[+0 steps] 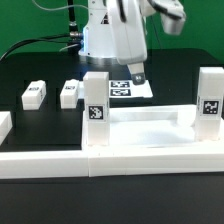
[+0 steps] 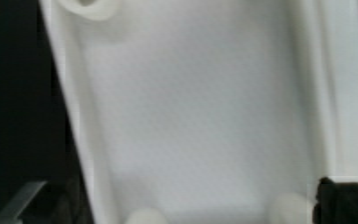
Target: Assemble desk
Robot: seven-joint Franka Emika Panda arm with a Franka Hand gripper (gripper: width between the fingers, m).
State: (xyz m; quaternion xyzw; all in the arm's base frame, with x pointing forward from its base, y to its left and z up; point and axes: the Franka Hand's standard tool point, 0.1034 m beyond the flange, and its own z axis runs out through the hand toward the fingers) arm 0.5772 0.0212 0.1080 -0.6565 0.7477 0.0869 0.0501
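Nearest: border wall (image 1: 60, 160), low, white. Behind it: desk top (image 1: 150, 128), with upright legs (image 1: 95, 103) standing at its two ends. Further back: loose legs (image 1: 33, 94), lying flat, apart. Farthest: gripper (image 1: 135, 72), spread wide, empty, above marker board (image 1: 122, 90). Step judged: fetching third leg. Next calls for descent astride a loose leg, then closing.

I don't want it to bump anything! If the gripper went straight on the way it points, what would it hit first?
Probably the white desk top: it fills the wrist view straight ahead of the open gripper. The exterior view leaves depth unclear, so that's a best guess.
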